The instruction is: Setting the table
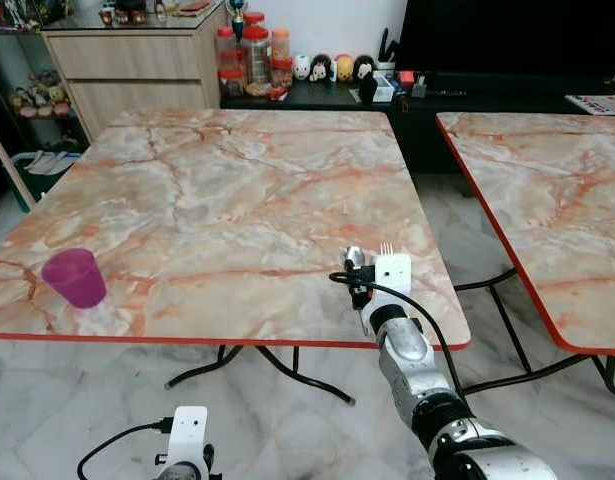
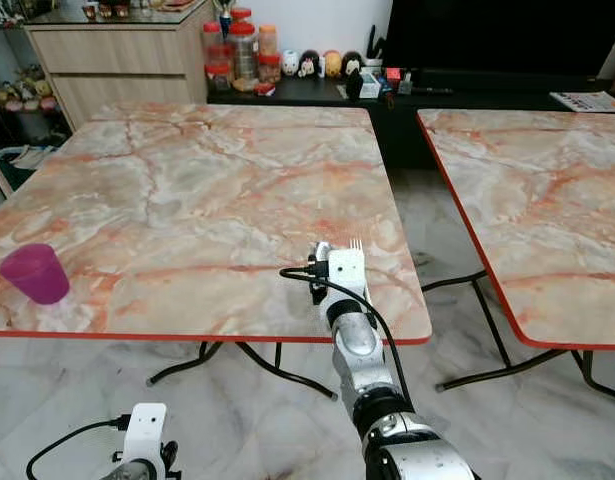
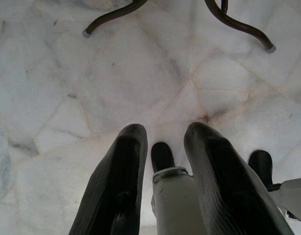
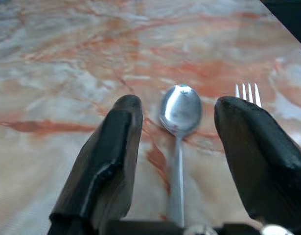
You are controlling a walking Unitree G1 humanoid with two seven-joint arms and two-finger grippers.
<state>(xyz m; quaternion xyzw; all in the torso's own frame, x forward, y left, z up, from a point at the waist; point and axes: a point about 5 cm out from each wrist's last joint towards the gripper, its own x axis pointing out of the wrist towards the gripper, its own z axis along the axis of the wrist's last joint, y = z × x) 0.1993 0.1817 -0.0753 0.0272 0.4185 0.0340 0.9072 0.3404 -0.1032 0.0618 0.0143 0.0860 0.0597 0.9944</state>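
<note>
The right tool (image 4: 177, 142) reaches over the near right part of the marble-patterned tabletop (image 1: 237, 190), close to its red-trimmed near edge, with its two black fingers (image 4: 108, 161) spread wide apart and gripping nothing. Between those fingers a silver spoon (image 4: 178, 132) lies flat on the tabletop, bowl pointing to the far side and handle running back toward the wrist; neither finger touches it. Just to the right of the spoon lies a fork (image 4: 247, 91), its tines showing past the tip of the right finger, the rest hidden behind that finger. A purple cup (image 1: 75, 277) stands upright near the left end of the near edge, well apart from the cutlery. The left tool (image 3: 162, 181) hangs low beside the robot, pointing down at the pale marble floor (image 3: 91, 73) by the table's dark curved legs (image 3: 116, 14), its fingers parted and empty. A second tabletop (image 1: 547, 200) of the same pattern stands to the right.
</note>
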